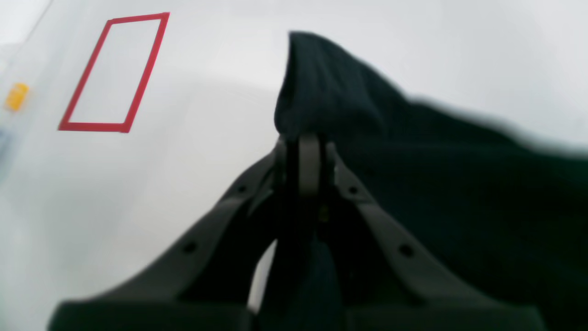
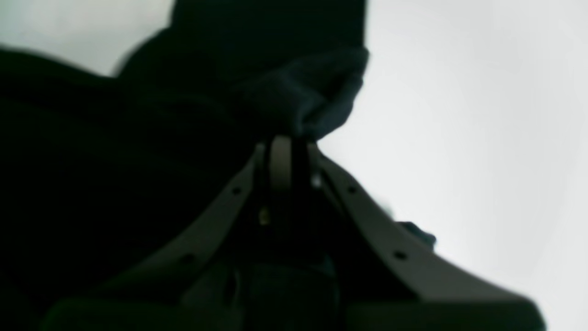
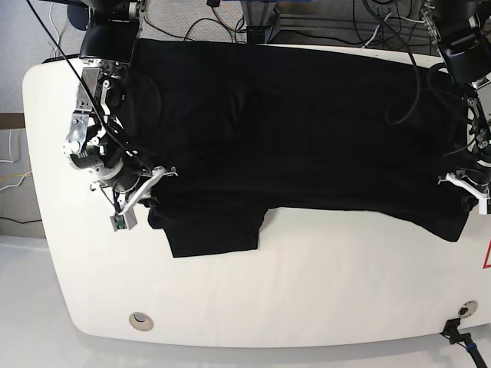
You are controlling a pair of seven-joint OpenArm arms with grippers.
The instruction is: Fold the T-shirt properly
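The black T-shirt [image 3: 307, 130] lies spread wide across the far half of the white table [image 3: 307, 284], with one flap hanging toward the front at the left. On the right side of the base view, my left gripper [image 3: 465, 186] pinches the shirt's edge. The left wrist view shows that gripper [image 1: 303, 140] shut on a raised peak of the T-shirt [image 1: 459, 184]. My right gripper [image 3: 151, 186] is at the shirt's left side. Its wrist view shows the right gripper [image 2: 287, 140] shut on a bunched fold of the T-shirt [image 2: 92, 161]. No print shows.
A red tape rectangle [image 1: 146, 71] is marked on the table beyond the left gripper, and its corner [image 3: 487, 257] shows at the right edge of the base view. A small yellow thing [image 1: 17, 96] sits by the table edge. Cables run behind the table's far edge.
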